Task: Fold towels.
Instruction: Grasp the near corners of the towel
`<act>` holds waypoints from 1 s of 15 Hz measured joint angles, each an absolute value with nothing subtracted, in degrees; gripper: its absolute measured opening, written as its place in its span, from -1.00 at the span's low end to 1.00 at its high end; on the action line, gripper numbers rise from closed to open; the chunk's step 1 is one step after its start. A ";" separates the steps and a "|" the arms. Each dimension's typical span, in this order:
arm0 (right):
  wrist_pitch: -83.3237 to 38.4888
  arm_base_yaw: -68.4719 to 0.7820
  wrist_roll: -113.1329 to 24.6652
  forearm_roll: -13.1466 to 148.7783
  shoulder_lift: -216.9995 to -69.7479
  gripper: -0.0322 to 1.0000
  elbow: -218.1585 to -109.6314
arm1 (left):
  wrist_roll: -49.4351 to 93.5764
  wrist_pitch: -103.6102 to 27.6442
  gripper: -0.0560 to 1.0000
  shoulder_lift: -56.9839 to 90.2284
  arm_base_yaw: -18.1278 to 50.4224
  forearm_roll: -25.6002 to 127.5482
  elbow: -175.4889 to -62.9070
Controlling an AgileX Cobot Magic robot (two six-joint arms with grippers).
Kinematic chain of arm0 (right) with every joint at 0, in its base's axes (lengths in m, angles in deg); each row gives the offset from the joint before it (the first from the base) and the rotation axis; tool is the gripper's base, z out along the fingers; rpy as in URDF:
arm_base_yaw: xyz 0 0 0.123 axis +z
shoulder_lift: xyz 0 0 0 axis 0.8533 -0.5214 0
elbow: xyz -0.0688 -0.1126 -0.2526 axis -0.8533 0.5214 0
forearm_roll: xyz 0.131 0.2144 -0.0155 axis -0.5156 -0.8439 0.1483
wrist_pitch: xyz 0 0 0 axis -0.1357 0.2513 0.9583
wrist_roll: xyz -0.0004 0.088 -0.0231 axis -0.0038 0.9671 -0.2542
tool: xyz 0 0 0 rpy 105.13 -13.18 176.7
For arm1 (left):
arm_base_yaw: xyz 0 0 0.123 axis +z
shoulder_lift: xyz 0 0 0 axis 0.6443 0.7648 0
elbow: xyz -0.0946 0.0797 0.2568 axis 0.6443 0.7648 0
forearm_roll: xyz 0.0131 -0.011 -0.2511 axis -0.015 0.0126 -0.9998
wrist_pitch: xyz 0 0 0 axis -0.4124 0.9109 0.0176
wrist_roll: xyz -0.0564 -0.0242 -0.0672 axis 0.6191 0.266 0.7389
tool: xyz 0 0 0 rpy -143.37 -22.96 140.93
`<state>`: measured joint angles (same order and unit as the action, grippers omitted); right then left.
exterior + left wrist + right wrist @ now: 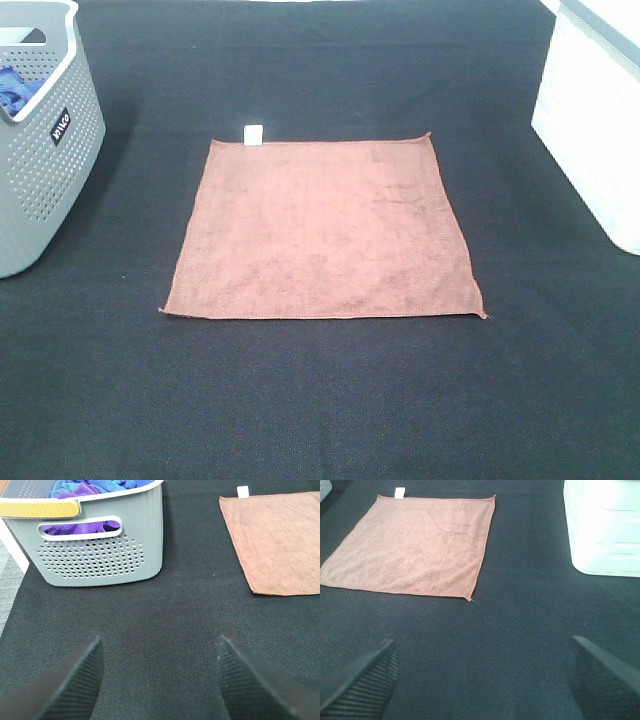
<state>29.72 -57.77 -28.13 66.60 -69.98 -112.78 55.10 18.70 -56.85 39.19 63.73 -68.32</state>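
A square terracotta towel (325, 230) lies flat and unfolded in the middle of the black table, with a small white tag (254, 134) on its far edge. It also shows in the left wrist view (280, 540) and in the right wrist view (412, 542). Neither gripper shows in the high view. My left gripper (157, 677) is open and empty over bare table, short of the towel's near left corner. My right gripper (485, 680) is open and empty over bare table, short of the towel's near right corner.
A grey perforated basket (45, 140) stands at the far left, holding blue and purple cloths (90, 487). A white container (590, 120) stands at the far right. The black table cover (320, 400) stretches in front of the towel.
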 joint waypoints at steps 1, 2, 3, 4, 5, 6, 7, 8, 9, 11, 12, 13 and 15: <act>29.72 -57.77 -28.13 66.60 -69.98 0.71 -112.78 | 55.10 18.70 0.29 -56.85 39.19 63.73 -68.32; 29.72 -57.77 -28.13 66.60 -69.98 0.71 -112.78 | 55.10 18.70 0.29 -56.85 39.19 63.73 -68.32; 29.72 -57.77 -28.13 66.60 -69.98 0.71 -112.78 | 55.10 18.70 0.29 -56.85 39.19 63.73 -68.32; 29.72 -57.77 -28.13 66.60 -69.98 0.71 -112.78 | 55.10 18.70 0.29 -56.85 39.19 63.73 -68.32; 29.72 -57.77 -28.13 66.60 -69.98 0.71 -112.78 | 55.10 18.70 0.29 -56.85 39.19 63.73 -68.32; 29.72 -57.77 -28.13 66.60 -69.98 0.71 -112.78 | 55.10 18.70 0.29 -56.85 39.19 63.73 -68.32; 29.72 -57.77 -28.13 66.60 -69.98 0.71 -112.78 | 55.10 18.70 0.29 -56.85 39.19 63.73 -68.32; 29.55 -57.77 -28.13 66.60 -69.98 0.71 -112.78 | 55.10 18.58 0.29 -56.85 39.19 63.56 -68.43; 28.86 -57.77 -28.13 66.60 -70.72 0.71 -113.07 | 55.10 14.46 0.29 -56.79 39.19 63.10 -69.06; 24.85 -57.77 -28.13 66.60 -74.33 0.71 -113.64 | 55.10 6.03 0.29 -54.50 39.19 61.15 -69.35; 21.64 -57.77 -28.13 66.60 -76.85 0.71 -113.70 | 55.10 2.37 0.29 -52.27 39.19 59.60 -69.23; 18.44 -57.77 -28.13 66.49 -80.12 0.71 -113.70 | 55.10 -1.70 0.29 -49.63 39.19 57.60 -68.83; 12.42 -57.77 -28.13 64.65 -89.40 0.71 -113.70 | 55.10 -12.24 0.29 -39.72 39.19 50.03 -68.72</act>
<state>12.42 -57.77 -28.13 64.65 -89.40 -113.70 55.10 -12.24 -39.72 39.19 50.03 -68.72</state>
